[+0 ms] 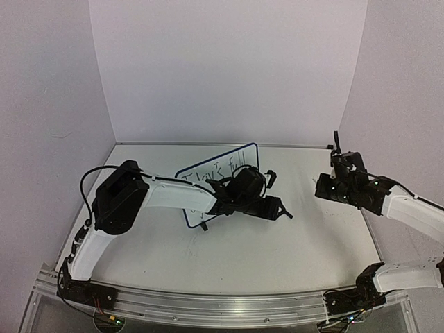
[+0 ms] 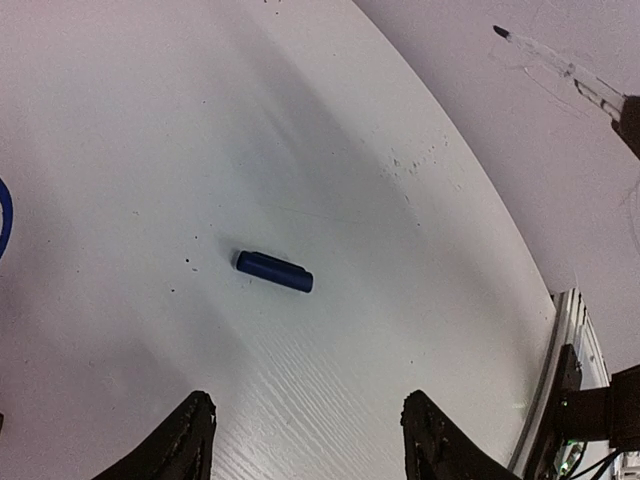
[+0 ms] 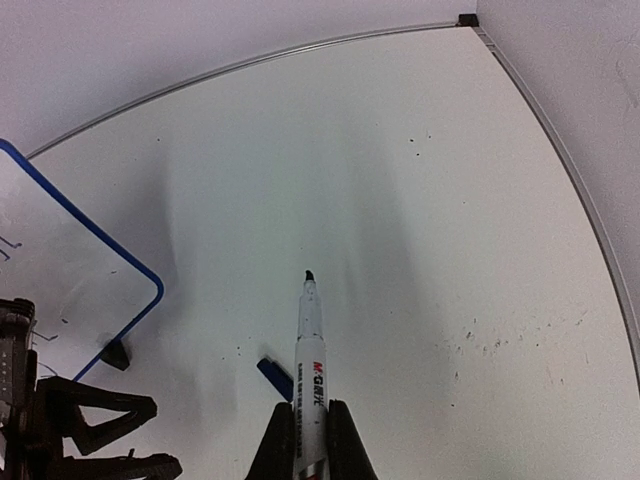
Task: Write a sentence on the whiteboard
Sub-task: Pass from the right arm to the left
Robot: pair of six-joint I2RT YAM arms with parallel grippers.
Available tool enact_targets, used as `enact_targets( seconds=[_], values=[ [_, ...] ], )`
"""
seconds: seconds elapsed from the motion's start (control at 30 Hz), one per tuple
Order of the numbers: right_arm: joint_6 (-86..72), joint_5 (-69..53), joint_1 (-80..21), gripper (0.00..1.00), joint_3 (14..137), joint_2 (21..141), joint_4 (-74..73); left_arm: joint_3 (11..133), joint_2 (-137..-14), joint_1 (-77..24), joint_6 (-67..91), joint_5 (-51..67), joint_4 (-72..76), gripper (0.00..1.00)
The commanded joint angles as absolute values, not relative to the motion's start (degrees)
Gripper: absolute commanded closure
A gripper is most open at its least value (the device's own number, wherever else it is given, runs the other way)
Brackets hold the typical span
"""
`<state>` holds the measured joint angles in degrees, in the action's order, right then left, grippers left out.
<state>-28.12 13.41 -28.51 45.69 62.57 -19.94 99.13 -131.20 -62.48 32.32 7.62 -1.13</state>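
The right tool clenches an uncapped marker pen, tip toward frame top. The left tool is released, facing a blue cap lying on the surface. The whiteboard stands mid-frame in the top view, its sentence partly hidden by the left arm.

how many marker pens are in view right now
1. The slim white marker pen, dark tip bared, is clamped in the right claw over the white table's right side. The left arm could hide another near the blue-rimmed whiteboard.
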Motion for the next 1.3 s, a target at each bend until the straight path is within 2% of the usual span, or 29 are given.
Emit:
enact_targets(
  seconds=[0.0,0.1,0.27,0.37,0.43,0.73,0.93,1.27],
  values=[
    [-28.1,15.3,-28.1,1.0,42.6,61.4,-12.0,106.9,-136.0,-62.8,38.5,2.4,-0.6,0.37],
    [-28.8,13.4,-27.7,1.0,40.8,60.9,-9.5,104.1,-134.8,-63.2,37.4,2.9,5.3,0.37],
    [-30.8,4.2,-27.7,1.0,24.8,45.3,12.1,93.3,-124.6,-64.6,34.4,2.9,15.0,0.37],
    [-32.6,-0.2,-27.8,1.0,20.8,37.2,18.7,84.2,-115.5,-64.9,34.6,2.9,22.3,0.37],
    [-34.5,-3.4,-27.8,1.0,19.8,35.9,21.7,80.6,-111.6,-65.0,35.5,3.8,26.8,0.37],
    [-43.6,-15.6,-27.9,1.0,20.2,43.1,41.3,79.0,-107.3,-65.0,40.7,13.4,43.4,0.33],
    [-47.0,-20.0,-28.4,1.0,21.5,47.4,49.3,82.4,-108.5,-65.0,42.4,13.8,40.9,0.33],
    [-45.2,-22.8,-33.1,1.0,24.7,51.5,52.6,88.5,-111.3,-65.0,43.2,12.9,38.1,0.32]
  ],
)
